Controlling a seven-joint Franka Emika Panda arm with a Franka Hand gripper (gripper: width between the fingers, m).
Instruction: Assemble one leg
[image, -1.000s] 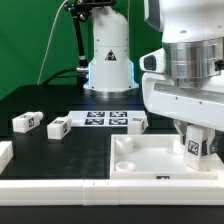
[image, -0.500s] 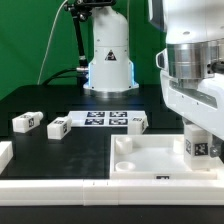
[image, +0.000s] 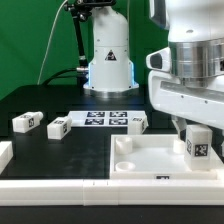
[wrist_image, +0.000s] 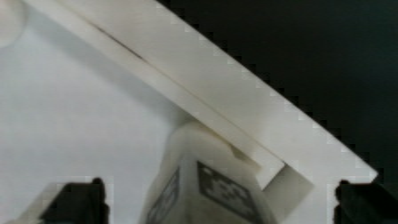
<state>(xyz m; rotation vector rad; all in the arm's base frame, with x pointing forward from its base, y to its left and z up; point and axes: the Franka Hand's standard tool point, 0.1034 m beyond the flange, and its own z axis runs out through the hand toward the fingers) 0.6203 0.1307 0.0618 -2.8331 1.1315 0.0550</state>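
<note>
so the leg (image: 197, 145) is standing upright over the near right corner of the square tray-like piece (image: 150, 160) on the exterior view's right, tag facing the camera. The gripper (wrist_image: 185, 205) sits right above it, but the fingers are open and don't pinch it; in the wrist view the leg (wrist_image: 210, 180) just sits between two dark fingertips (wrist_image: 75, 202). Three more legs (image: 26, 122) lie back near the marker board (image: 108, 118). My worry: if it's a bit off the corner socket it'll catch on the rim, tilt and jam
</note>
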